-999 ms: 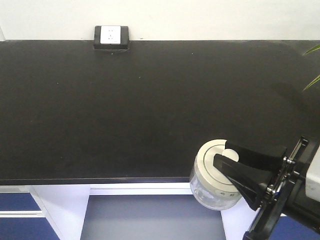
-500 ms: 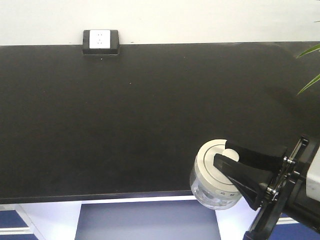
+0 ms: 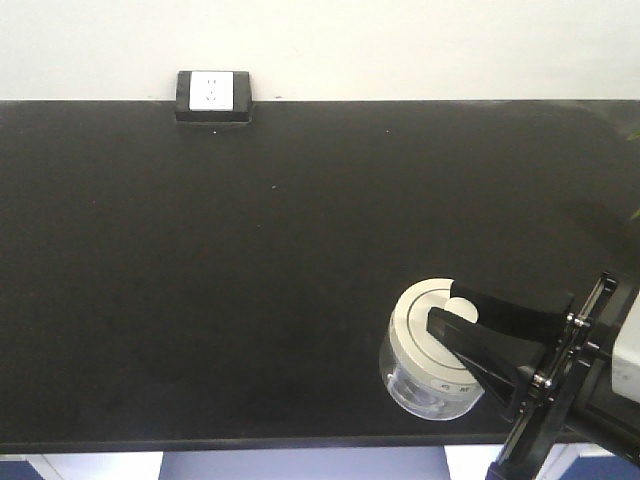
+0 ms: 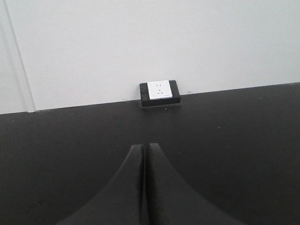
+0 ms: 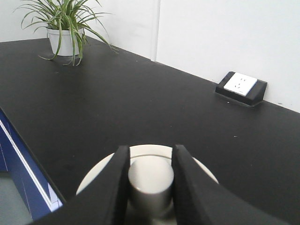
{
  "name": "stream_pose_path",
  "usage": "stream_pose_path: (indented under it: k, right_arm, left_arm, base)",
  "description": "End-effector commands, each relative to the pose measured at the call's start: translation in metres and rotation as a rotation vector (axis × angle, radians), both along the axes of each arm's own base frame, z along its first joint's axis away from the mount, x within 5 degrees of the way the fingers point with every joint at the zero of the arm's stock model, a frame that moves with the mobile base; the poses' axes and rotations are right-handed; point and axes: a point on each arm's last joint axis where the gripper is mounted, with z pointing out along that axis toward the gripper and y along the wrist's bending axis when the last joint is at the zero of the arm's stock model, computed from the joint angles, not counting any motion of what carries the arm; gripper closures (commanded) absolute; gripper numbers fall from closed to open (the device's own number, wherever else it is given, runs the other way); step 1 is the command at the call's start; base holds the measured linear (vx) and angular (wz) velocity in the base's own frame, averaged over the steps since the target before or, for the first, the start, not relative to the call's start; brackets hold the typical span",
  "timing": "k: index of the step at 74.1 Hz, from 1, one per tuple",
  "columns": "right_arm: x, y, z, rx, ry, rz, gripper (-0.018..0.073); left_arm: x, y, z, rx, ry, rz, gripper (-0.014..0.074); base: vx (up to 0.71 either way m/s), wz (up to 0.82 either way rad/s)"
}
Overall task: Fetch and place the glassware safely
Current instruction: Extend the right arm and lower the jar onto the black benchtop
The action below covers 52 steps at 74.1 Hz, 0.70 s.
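The glassware, a squat clear jar [image 3: 422, 375] with a cream-white lid [image 5: 150, 152], hangs over the front right part of the black countertop [image 3: 250, 250]. My right gripper [image 3: 447, 306] comes in from the lower right and is shut on the lid's central knob [image 5: 151, 177], one black finger on each side. A small label shows on the lid's rim. In the left wrist view my left gripper [image 4: 143, 147] is shut with nothing between its fingers, above the bare countertop [image 4: 234, 140]. The left gripper does not show in the front view.
A black socket box with a white face [image 3: 212, 93] sits at the counter's back edge against the white wall. A potted spider plant [image 5: 65, 28] stands at the far end of the counter. The counter's front edge [image 3: 300, 441] runs below the jar, with blue cabinet fronts [image 5: 14, 159] under it.
The counter has slid down and toward me in the front view. The jar hung past the front edge before and is now wholly over the counter. The right gripper's hold is unchanged.
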Motion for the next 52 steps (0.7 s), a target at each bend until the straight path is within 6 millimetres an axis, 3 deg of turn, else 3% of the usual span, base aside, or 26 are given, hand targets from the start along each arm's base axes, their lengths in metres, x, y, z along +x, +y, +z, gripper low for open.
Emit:
stream_pose_path:
  k: [1,52]
  right_arm:
    - [-0.0015,0.002,0.0145,0.062,-0.036,0.028,0.056]
    - [0.0056,0.0029,0.008,0.039,0.003,0.002,0.056]
  left_arm:
    - [-0.0002,-0.0006,0.015,-0.012,-0.088,-0.009,0.0603]
    - [0.0019,-0.0007,0.0134,-0.011,-0.067,-0.008,0.0603]
  base:
    - [0.14,0.09]
    - [0.1,0.07]
